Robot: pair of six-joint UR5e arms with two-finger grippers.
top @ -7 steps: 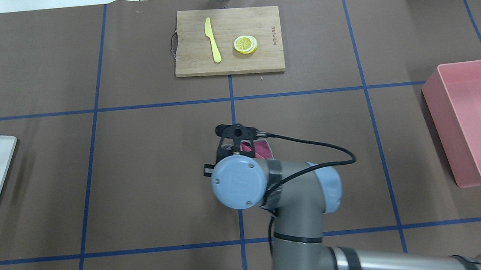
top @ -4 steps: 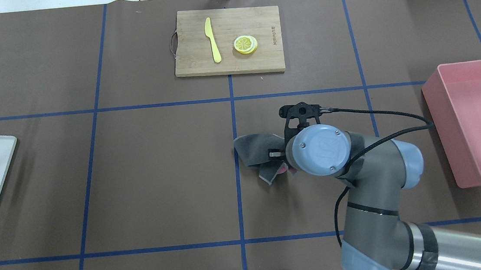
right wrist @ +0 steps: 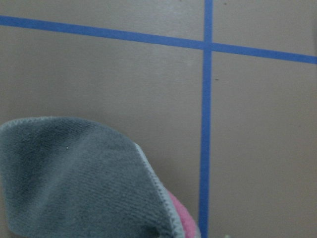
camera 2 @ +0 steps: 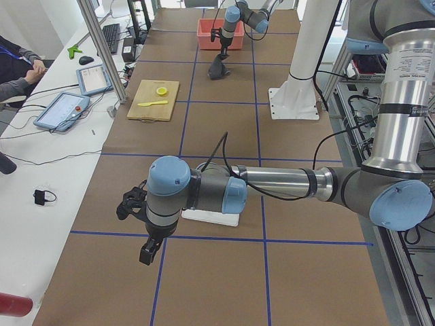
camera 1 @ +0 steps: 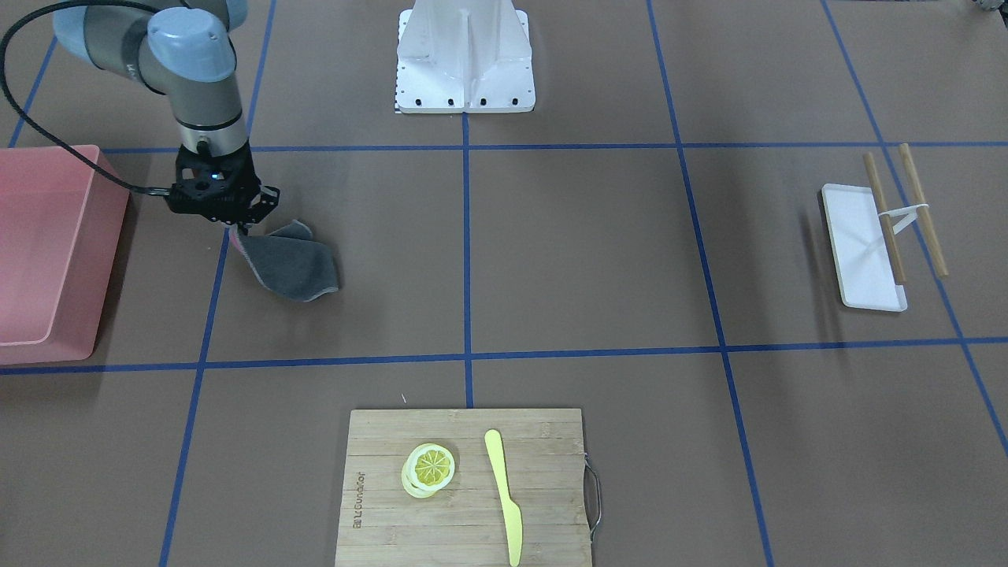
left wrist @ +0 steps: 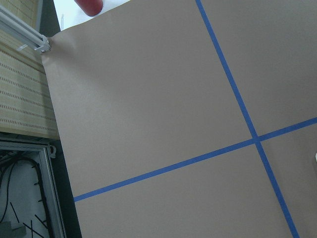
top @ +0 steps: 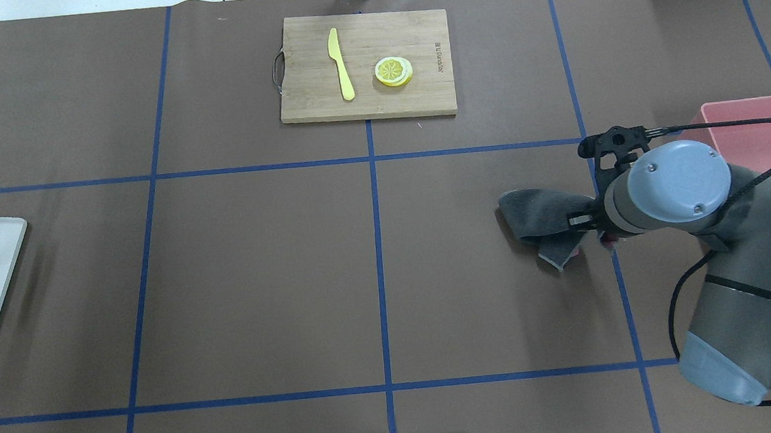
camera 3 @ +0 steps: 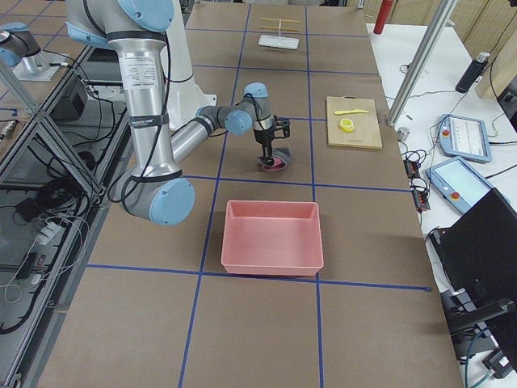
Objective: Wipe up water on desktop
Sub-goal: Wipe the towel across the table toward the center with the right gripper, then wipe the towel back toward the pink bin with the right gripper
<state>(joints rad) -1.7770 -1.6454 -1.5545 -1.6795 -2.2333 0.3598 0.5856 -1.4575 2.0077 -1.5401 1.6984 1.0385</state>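
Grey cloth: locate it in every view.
Front-facing: grey cloth left of centre.
Overhead: grey cloth right of centre.
Exterior left: grey cloth far, near the top.
Exterior right: grey cloth centre.
Left wrist: absent.
Right wrist: grey cloth lower left.
Landmark: pink bin nearby in exterior views.

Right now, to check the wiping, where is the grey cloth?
In the overhead view, the grey cloth is at the right of the desktop, gripped by the right claw, just left of the pink bin.

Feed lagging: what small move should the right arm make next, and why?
Probably wipe the grey-and-pink microfibre cloth back across the desktop, away from the pink plastic bin: the right gripper pinches its edge, the bin is adjacent, though the brown taped desktop shows no visible water.
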